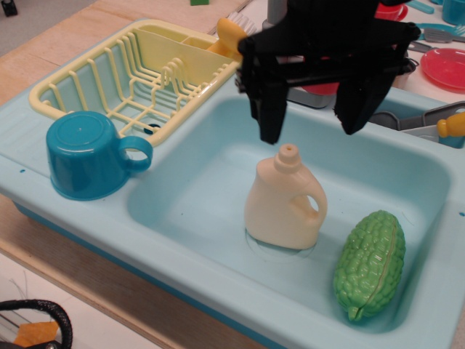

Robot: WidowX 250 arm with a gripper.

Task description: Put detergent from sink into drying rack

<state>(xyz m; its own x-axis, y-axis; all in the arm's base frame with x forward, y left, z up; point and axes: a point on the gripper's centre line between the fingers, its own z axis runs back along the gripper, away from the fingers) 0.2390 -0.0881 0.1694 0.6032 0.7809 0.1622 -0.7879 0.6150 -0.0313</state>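
Note:
The cream-beige detergent jug (283,201) stands upright in the middle of the light blue sink (203,189), handle to the right. My black gripper (314,123) hangs open just above and behind the jug's cap, one finger (270,109) to the left and one (357,102) to the right of it, touching nothing. The pale yellow drying rack (131,76) sits at the back left, beside the sink, with nothing in its main bay.
A bumpy green gourd (370,263) lies in the sink's right front corner. A teal cup (89,155) stands upside down on the sink's left rim. Utensils fill the small side compartment (429,123); a red plate (445,67) sits behind.

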